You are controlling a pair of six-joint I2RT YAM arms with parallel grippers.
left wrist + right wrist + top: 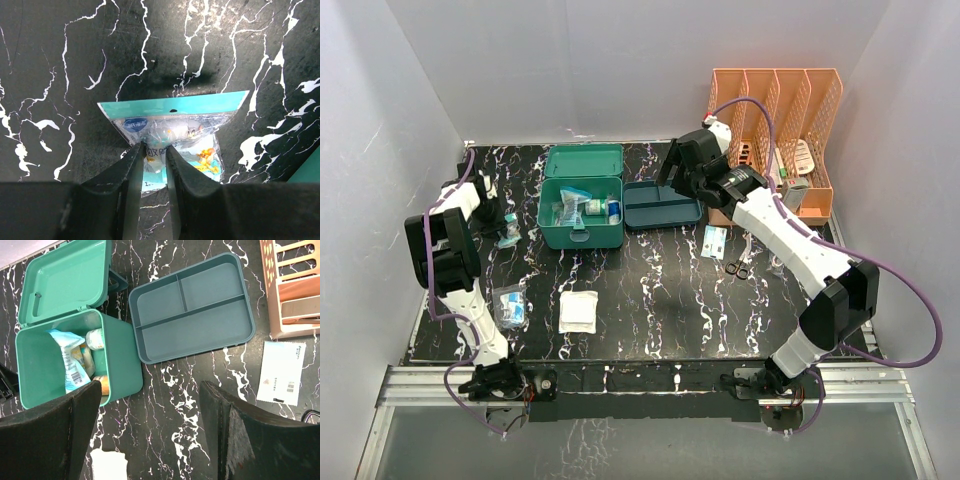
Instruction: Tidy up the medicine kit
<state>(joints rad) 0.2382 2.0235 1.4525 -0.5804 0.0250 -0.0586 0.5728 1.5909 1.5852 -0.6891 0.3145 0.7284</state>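
The medicine kit [582, 232], a teal-green box, stands open at back centre with its lid [583, 160] tipped back. It also shows in the right wrist view [120, 365], with a blue-white pouch and small bottles inside. My left gripper [506, 230] is left of the kit, and its fingers [131, 170] are shut on a clear packet with a teal header [175, 107] low over the table. My right gripper [678, 175] hangs open and empty [150, 390] above the dark divided tray [190, 310].
The dark tray [660, 205] lies right of the kit. An orange file rack [780, 130] stands at back right. A white sachet [714, 240] and scissors [740, 266] lie right of centre. A clear packet [510, 305] and a white gauze pad [578, 312] lie front left.
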